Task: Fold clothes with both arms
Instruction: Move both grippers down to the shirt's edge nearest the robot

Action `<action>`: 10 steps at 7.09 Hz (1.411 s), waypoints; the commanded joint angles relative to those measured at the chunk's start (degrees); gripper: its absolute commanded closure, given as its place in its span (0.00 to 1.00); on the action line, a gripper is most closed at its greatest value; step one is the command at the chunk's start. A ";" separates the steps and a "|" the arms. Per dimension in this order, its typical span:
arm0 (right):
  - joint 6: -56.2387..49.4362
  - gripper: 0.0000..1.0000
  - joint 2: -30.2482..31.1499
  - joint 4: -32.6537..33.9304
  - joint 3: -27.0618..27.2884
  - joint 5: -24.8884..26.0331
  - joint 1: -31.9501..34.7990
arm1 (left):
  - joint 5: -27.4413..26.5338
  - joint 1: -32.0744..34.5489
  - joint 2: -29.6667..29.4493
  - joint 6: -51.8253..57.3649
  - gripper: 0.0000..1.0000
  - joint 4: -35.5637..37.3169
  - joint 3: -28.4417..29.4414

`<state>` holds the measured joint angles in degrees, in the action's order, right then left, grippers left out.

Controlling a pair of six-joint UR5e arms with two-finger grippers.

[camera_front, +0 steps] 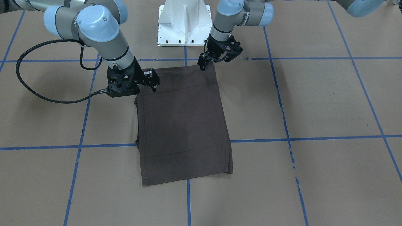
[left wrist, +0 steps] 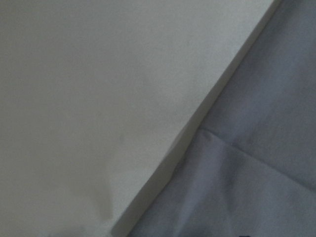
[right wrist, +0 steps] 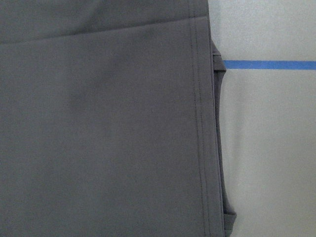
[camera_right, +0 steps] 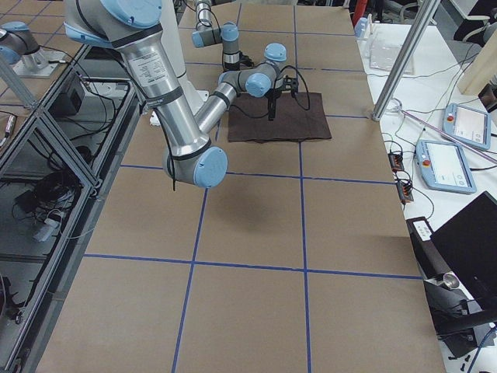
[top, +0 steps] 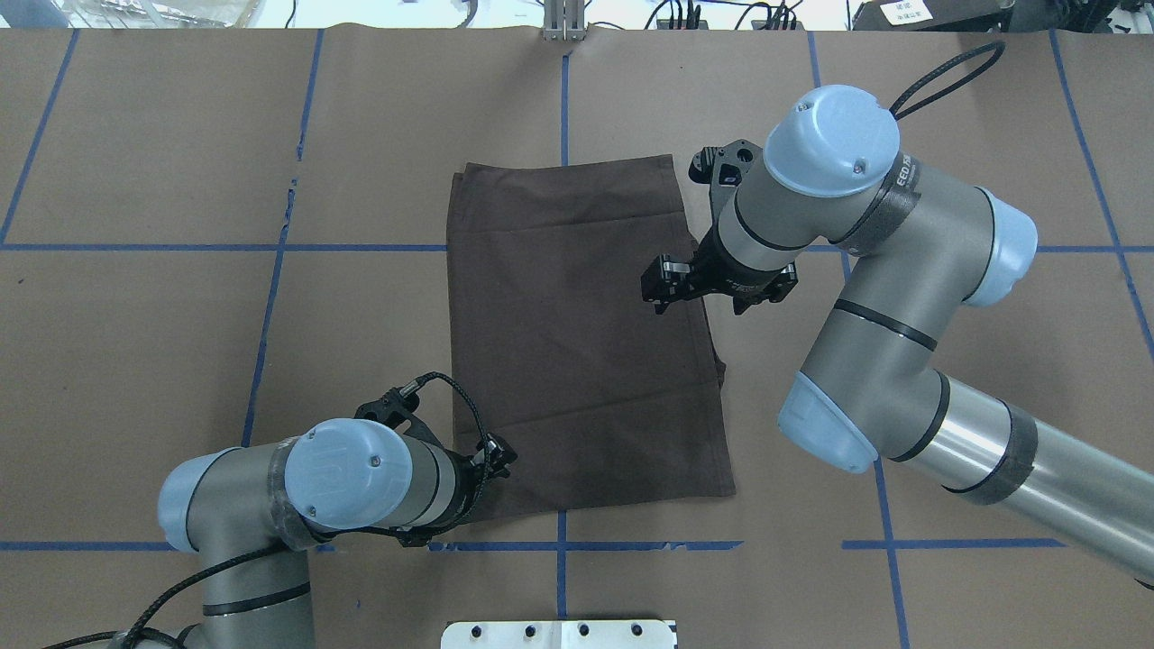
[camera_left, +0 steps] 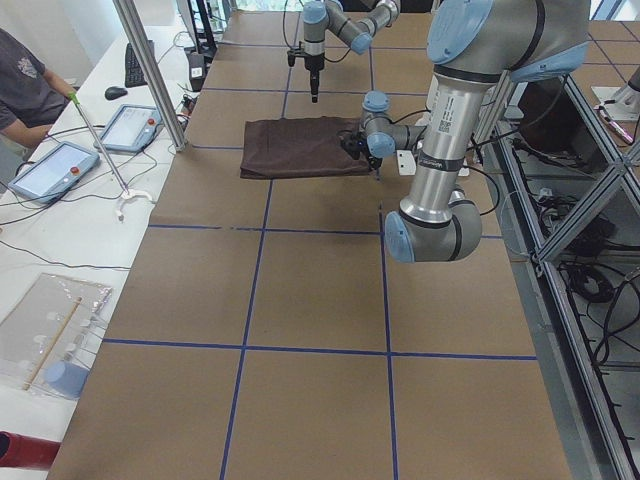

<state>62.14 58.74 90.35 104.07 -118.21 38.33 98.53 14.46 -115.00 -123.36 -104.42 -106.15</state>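
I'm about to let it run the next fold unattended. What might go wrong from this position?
1. The left gripper sits at a robot-side corner of the T-shirt, while the right gripper is partway along the opposite edge. A lift from there may skew the fold.
2. At that edge, lower layers stick out beyond the top one, so a pinch may catch only some of them.

T-shirt (top: pixel 577 333) flat on table (top: pixel 180 135)

light: bright, even overhead | shadows: soft, faint | left wrist view: dim, soft-focus, bluish cast
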 commanded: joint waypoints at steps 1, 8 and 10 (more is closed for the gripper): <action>0.00 0.00 0.06 0.00 0.16 0.00 0.08 | 0.00 -0.05 0.21 -0.39 0.15 0.09 0.41; 0.00 0.00 0.24 0.00 0.43 0.00 0.16 | 0.00 -0.48 0.30 0.05 0.87 0.27 0.41; 0.00 0.00 0.41 0.00 0.43 0.00 0.16 | 0.00 -1.36 0.13 0.58 1.00 2.88 -0.20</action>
<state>62.14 59.06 90.35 104.50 -118.21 38.49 98.53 13.75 -114.74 -123.16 -103.50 -105.94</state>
